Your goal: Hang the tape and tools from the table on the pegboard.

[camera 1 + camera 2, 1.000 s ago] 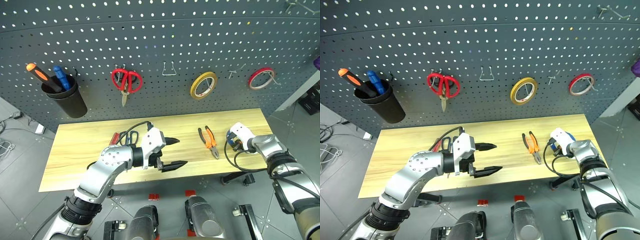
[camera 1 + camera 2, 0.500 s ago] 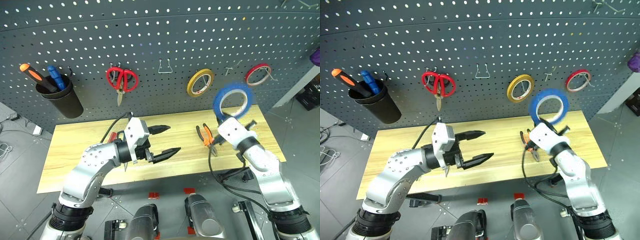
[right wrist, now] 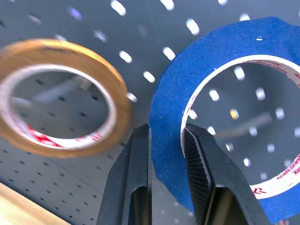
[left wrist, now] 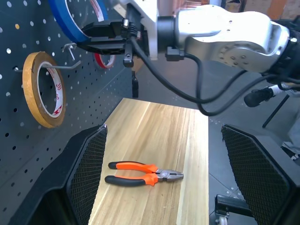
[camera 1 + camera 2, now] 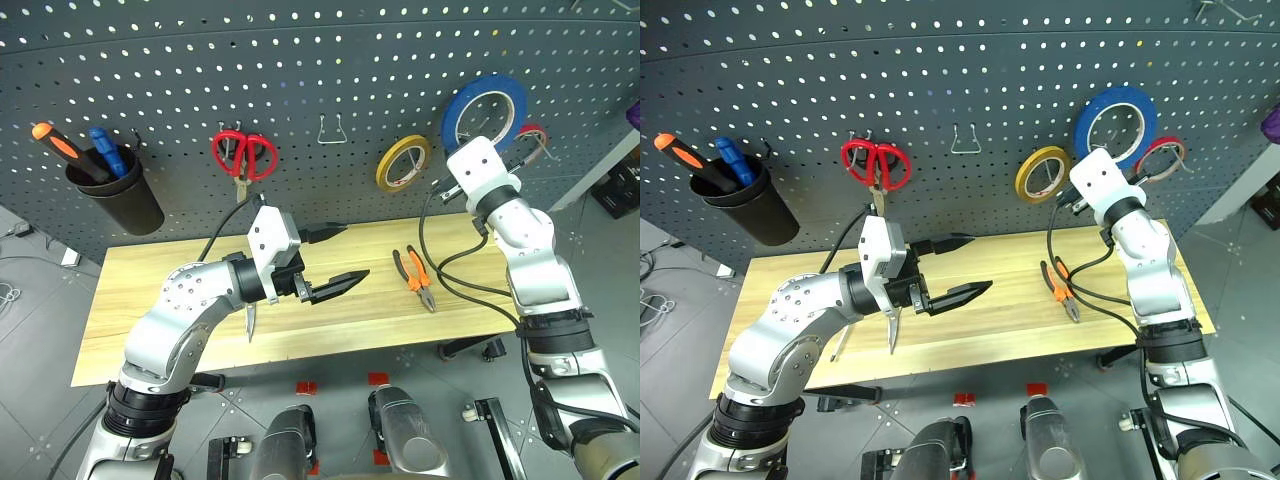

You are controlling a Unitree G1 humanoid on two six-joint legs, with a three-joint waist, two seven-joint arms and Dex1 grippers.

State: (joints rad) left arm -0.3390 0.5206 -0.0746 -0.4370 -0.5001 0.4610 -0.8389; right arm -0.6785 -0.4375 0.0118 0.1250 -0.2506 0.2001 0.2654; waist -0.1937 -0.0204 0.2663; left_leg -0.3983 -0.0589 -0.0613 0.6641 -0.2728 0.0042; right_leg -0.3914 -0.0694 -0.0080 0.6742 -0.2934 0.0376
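While its two fingers stand wide apart and hold nothing, the left gripper (image 5: 335,260) hovers over the table (image 5: 150,300), with the pliers (image 4: 143,172) lying beyond its fingertips. Farther off, the right gripper (image 3: 166,145) pinches the blue tape (image 5: 486,110) in front of the pegboard (image 5: 300,90), just beside the yellow roll (image 5: 404,164).
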